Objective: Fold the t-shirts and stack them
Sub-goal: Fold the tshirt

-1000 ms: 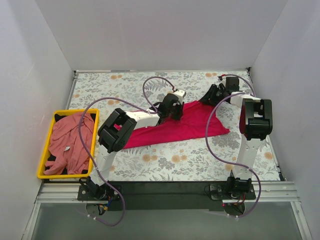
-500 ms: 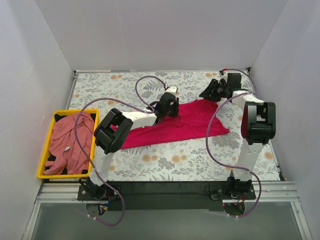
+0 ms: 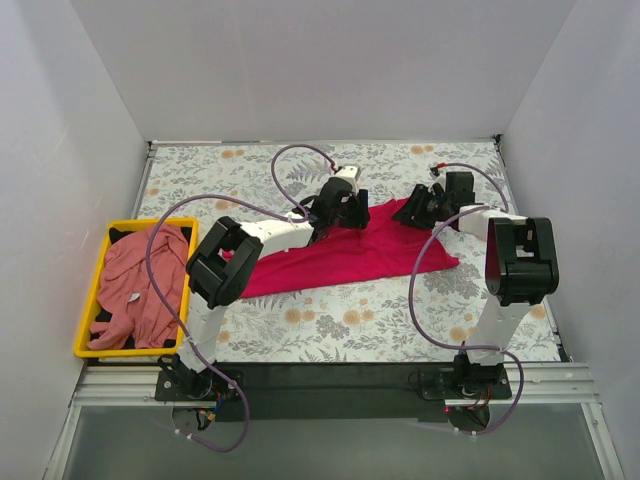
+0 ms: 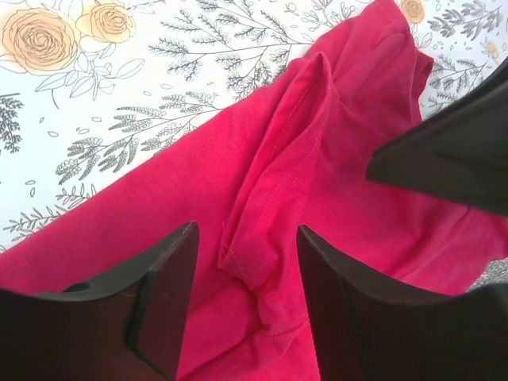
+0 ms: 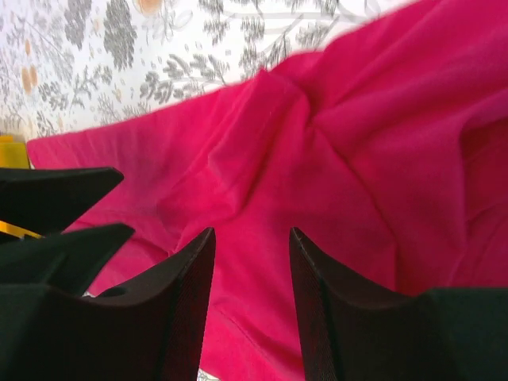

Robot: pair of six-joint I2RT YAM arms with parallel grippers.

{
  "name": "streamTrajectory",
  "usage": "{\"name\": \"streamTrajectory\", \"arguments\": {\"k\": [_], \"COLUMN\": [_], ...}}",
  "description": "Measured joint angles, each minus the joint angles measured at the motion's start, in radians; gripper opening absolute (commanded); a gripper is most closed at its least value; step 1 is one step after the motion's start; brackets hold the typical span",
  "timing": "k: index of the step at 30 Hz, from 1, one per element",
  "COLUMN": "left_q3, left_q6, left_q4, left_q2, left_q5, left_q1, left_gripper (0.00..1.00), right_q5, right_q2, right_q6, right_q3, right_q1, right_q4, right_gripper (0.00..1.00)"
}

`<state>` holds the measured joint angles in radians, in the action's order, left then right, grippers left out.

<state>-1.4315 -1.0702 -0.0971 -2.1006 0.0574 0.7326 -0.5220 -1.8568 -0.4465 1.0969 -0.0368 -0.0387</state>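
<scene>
The magenta-red t-shirt (image 3: 350, 252) lies spread across the middle of the floral table; it also shows in the left wrist view (image 4: 333, 182) and in the right wrist view (image 5: 357, 159). My left gripper (image 3: 338, 210) is open over the shirt's far edge, its jaws either side of a raised hemmed fold (image 4: 262, 246). My right gripper (image 3: 415, 212) is open just above the shirt's far right corner, with cloth between its jaws. The salmon-pink t-shirt (image 3: 140, 285) with a small white tag lies bunched in the yellow bin (image 3: 92, 300).
The yellow bin stands at the table's left edge. White walls close in the table at the back and both sides. The left arm's purple cable (image 3: 290, 165) loops above the table. The other gripper's dark fingers (image 4: 452, 151) show in the left wrist view.
Both grippers have risen a little over the shirt's far edge. The left one moved slightly back and right; the right one moved forward and left from the back right corner.
</scene>
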Motion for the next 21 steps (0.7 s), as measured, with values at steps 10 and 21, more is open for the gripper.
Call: {"name": "streamTrajectory", "arguments": {"k": [10,21], "left_q3": [-0.033,-0.021], "left_q6": [-0.003,-0.012], "left_q4": [0.017,0.042], "left_q2": [-0.059,-0.076], "left_q5": [-0.01,0.032], "left_q1": [0.0,0.0], "left_gripper": [0.15,0.0], "right_q5": [0.019,0.043], "right_q2": [0.012,0.012], "right_q6": [-0.029,-0.029], "right_q3": [-0.114,-0.129], "right_q1": [-0.011,0.019], "right_q4": [-0.041,-0.063], "right_gripper": [0.47,0.47]}}
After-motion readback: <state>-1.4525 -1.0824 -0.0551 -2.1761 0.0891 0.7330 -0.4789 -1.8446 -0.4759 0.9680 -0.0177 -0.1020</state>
